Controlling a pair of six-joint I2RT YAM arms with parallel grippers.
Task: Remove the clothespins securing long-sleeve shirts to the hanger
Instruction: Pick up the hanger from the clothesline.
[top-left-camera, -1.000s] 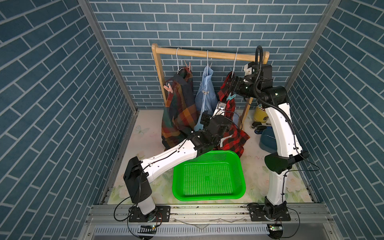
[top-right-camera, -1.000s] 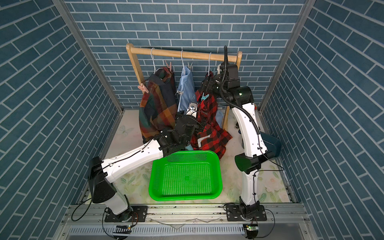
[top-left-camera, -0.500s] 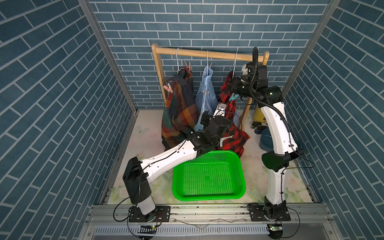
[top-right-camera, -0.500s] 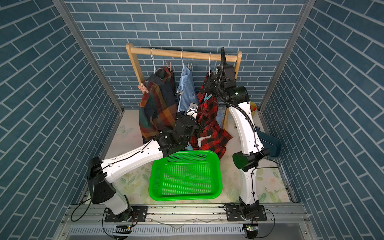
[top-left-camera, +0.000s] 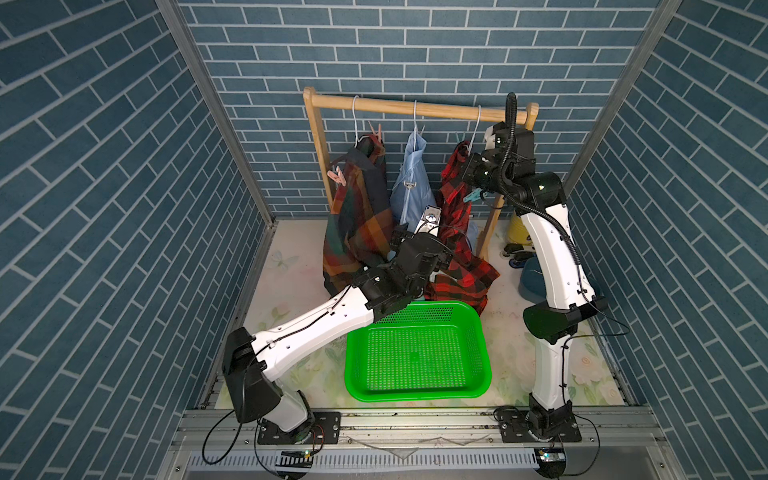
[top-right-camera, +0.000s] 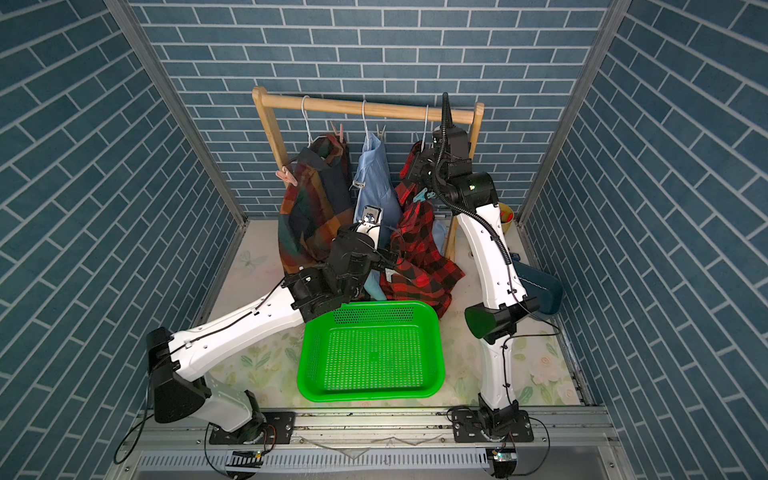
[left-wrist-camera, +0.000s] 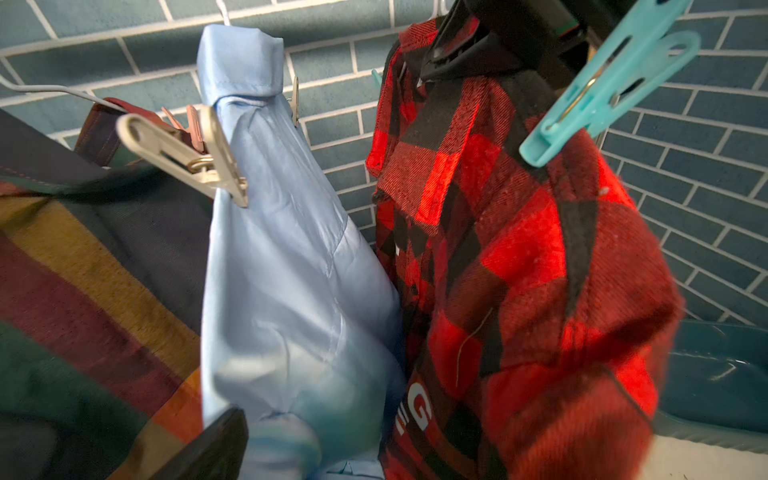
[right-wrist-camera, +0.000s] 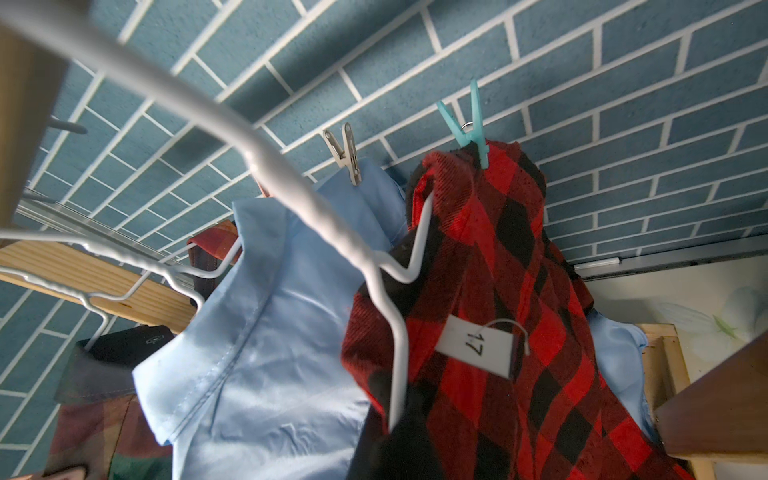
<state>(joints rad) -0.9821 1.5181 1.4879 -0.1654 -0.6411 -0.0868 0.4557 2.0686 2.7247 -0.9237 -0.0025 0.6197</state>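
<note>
The right end effector (top-left-camera: 464, 168) was drawn in against the collar of the red-and-black check shirt (top-left-camera: 457, 216), and its jaws were closed.

Blue brick-pattern walls (top-left-camera: 415, 41) close the cell in on three sides, with grey metal posts (top-left-camera: 224, 124) at the back corners. A pale floral sheet covers the floor (top-left-camera: 286, 266). A wooden rack (top-left-camera: 395, 106) stands against the back wall under even light.

Tight up there: the shirts (top-left-camera: 411, 187) hang packed on the rail (top-left-camera: 415, 109), just slim gaps between. Left arm (top-left-camera: 324, 324) crosses the basket (top-left-camera: 415, 392) corner, blocking the low way in. Right arm (top-left-camera: 548, 249) crowds the right post (top-left-camera: 489, 228). Floor (top-left-camera: 291, 266) left of the shirts lies open.
</note>
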